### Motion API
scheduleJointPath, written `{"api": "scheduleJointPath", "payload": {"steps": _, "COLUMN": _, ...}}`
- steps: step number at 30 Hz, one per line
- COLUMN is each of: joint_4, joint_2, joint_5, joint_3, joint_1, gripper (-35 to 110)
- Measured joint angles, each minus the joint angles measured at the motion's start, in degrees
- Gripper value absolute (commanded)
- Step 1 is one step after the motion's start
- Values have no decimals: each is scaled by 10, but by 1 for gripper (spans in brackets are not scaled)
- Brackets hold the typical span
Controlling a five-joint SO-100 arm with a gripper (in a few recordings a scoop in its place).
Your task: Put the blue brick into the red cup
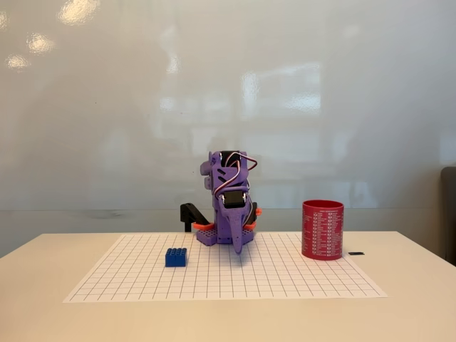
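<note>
On the pale table [57, 299] lies one white sheet of gridded paper [285, 274], and everything stands on it or at its edge. One small bright blue plastic brick [176, 257] with studs on top sits upright on the left part of the grid, its slightly longer side running across the fixed view, with bare squares all around it. One red cylindrical cup [323, 229], straight-sided and covered in rows of small white print, stands upright at the grid's right side, mouth up, well apart from the brick. Between them, at the far edge of the paper, the single purple arm is folded down over its base, its gripper [237, 246] pointing down with its tip at the sheet; I cannot tell whether the fingers are parted or closed. A small dark object [356, 253] lies just right of the cup.
</note>
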Motion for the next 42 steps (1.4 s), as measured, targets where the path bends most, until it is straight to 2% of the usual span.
{"api": "scheduleJointPath", "payload": {"steps": 42, "joint_4": -14, "joint_2": 0, "joint_5": -11, "joint_3": 0, "joint_1": 0, "gripper": -1}}
